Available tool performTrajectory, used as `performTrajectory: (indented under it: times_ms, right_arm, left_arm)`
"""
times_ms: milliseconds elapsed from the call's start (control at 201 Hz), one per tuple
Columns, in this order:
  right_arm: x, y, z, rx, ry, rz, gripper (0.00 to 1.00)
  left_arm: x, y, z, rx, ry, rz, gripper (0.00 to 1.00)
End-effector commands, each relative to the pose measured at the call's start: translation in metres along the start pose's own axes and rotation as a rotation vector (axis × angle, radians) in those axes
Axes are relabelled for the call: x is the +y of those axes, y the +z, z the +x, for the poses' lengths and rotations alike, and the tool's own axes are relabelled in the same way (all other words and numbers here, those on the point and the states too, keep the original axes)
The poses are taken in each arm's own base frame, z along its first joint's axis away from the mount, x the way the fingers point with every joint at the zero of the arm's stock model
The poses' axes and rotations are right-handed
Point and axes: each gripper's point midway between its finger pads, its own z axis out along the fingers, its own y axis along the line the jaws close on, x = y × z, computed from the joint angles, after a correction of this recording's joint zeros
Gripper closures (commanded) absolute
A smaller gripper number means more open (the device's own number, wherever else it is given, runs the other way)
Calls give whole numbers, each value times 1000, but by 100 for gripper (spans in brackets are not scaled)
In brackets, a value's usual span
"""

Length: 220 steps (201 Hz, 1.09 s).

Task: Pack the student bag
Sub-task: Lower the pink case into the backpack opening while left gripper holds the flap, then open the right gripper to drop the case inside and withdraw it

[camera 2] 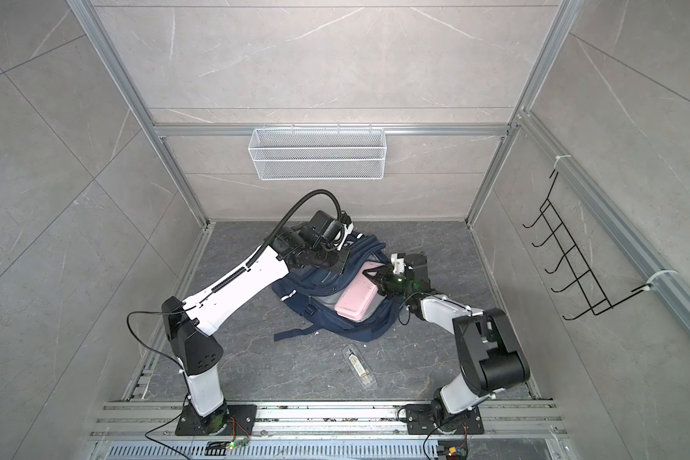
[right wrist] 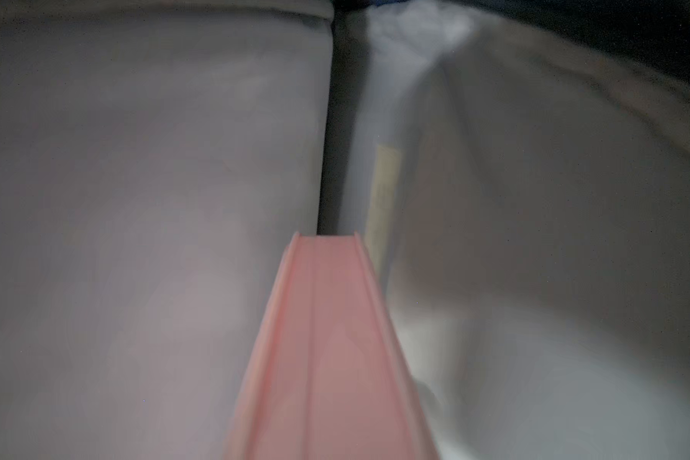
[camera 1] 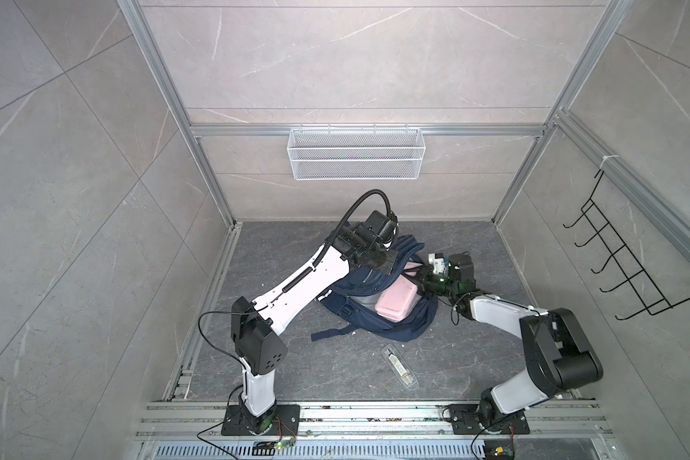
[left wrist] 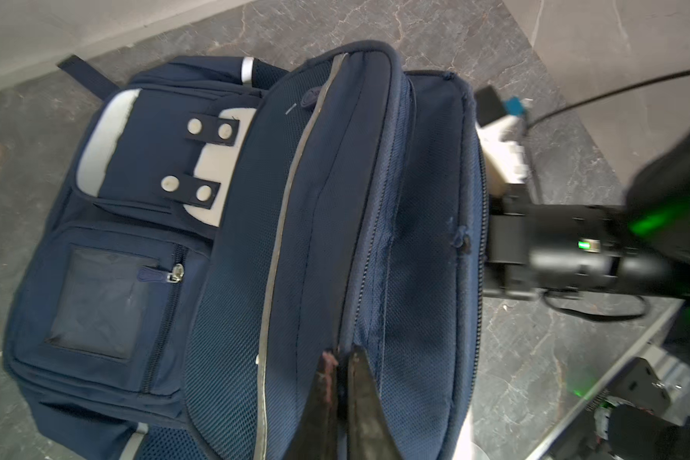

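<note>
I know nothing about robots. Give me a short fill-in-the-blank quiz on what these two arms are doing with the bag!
1. The box in the open bag's mouth is ___ in colour.
2. The right gripper is shut on the ___.
3. The left gripper pinches the fabric of the ___.
4. The clear case is held by ___ gripper.

Missing words: pink; box; bag; neither.
</note>
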Motion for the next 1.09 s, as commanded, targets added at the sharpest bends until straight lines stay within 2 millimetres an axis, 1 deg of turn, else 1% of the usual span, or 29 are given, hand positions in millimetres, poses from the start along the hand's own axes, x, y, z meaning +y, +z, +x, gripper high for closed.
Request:
performTrajectory:
  times_ms: [0,114,194,299,343,363,423,463,513,557,667,717,791,816,826,926,980,1090]
  right_arm:
    - [19,28,-21,-88,-2,-50,97]
    - [8,54,-31,-115,23,-38,96]
    - [8,72,-35,-120,33,-38,96]
    - [10,98,-30,-116,16,-15,93]
    - [7,110,-27,-108,17,15,91]
    - [10,113,-28,-109,14,14,90]
    - [9,122,-27,-109,15,28,83]
    - [10,126,-28,-109,14,36,75]
    - [9,130,-28,-99,7,48,61]
    - [12,133,-26,-76,-2,59,54]
    - [14,131,-19,-9,-44,138,42]
    - [17,126,-18,15,-78,180,39]
    - [23,116,-12,56,-141,224,37]
    - [25,112,-12,60,-157,238,31]
    - [25,111,-11,63,-164,245,31]
    - [21,91,-10,74,-209,337,29]
    - [21,82,-12,78,-229,361,29]
    - [12,65,-12,97,-255,412,29]
  left_arm:
    - [-8,-48,-45,-185,-39,88,100]
    - [-2,-53,-47,-192,-66,103,100]
    - [1,-56,-48,-198,-84,126,100]
    - [4,-58,-49,-202,-107,157,100]
    - [4,-58,-50,-202,-115,173,100]
    - [5,-59,-50,-205,-118,176,100]
    - [7,-59,-50,-207,-125,178,100]
    - [9,-59,-50,-207,-131,176,100]
    - [12,-60,-50,-210,-134,172,100]
    - [16,-59,-50,-212,-143,168,100]
    - [27,-60,-50,-222,-170,154,100]
    - [34,-60,-50,-226,-185,145,100]
    - [43,-56,-49,-226,-210,133,100]
    - [46,-55,-48,-224,-216,126,100]
    - [47,-54,-47,-222,-219,124,100]
    - [51,-49,-46,-216,-233,128,100]
    - [51,-49,-46,-216,-239,133,100]
    - [50,-49,-47,-224,-245,146,100]
